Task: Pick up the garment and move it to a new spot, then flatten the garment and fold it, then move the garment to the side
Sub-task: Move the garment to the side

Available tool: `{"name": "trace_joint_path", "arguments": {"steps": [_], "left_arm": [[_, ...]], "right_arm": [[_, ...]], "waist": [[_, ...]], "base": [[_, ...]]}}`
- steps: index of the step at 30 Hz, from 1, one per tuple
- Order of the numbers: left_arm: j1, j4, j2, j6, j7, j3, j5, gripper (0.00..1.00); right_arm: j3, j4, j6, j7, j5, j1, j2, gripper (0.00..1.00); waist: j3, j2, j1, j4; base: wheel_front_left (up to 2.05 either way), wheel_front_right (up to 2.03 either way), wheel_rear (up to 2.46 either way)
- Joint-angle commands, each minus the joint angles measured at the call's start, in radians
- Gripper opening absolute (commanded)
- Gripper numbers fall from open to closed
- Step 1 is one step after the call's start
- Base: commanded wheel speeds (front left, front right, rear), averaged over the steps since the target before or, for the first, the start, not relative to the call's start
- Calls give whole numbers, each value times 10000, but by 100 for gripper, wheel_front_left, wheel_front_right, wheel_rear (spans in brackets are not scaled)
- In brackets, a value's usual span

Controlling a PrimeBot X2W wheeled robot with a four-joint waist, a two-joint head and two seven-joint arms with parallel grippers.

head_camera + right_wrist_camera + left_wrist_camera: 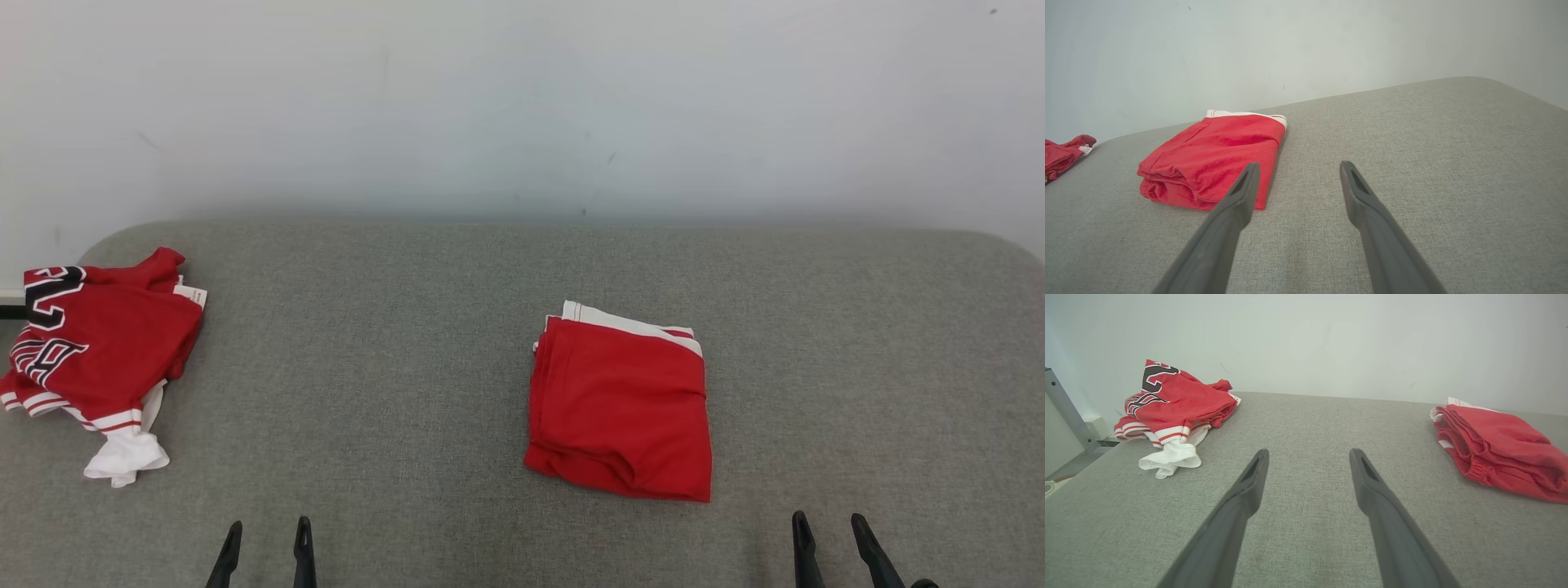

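Note:
A folded red garment with a white band lies a little right of the middle of the grey surface; the same folded red garment sits at the right of the left wrist view, and the folded red garment lies left of centre in the right wrist view. My left gripper is open at the lower left, nothing between its fingers. My right gripper is open at the lower right, just right of the garment's near corner, fingers bare.
A second red and white jersey with black lettering lies crumpled at the far left edge; this jersey is at the left wrist view's upper left. A pale wall backs the surface. A grey metal post stands beyond the left edge.

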Motion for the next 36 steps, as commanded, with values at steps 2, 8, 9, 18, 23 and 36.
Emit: {"name": "trace_joint_path", "arguments": {"steps": [2,8,9,18,23,36], "left_arm": [[97,-47,3,15,-12,32,22,100],[104,-29,3,4,-12,41,5,100],[103,-25,3,3,-12,39,7,100],[35,11,3,-15,-12,-30,-29,100],[-120,48,1,-76,-12,-245,5,100],[-861,230,3,-150,-12,-851,-123,100]], "right_arm": [[-31,-32,-18,-23,-8,-39,-6,100],[-39,-53,-18,-23,-22,-34,-6,100],[-39,-51,-18,-23,-12,-42,-6,100],[179,680,-18,-23,109,-1104,-4,100],[297,2237,-18,-23,37,-2699,-4,100],[-925,7941,-18,-25,-648,-6664,-6,100]], "waist": [[3,0,0,-6],[7,0,0,-7],[6,0,0,-3],[75,0,0,110],[215,0,0,377],[1009,0,0,1560]], "base": [[0,0,0],[0,0,0],[0,0,0],[0,0,0],[0,0,0],[0,0,0]]}}
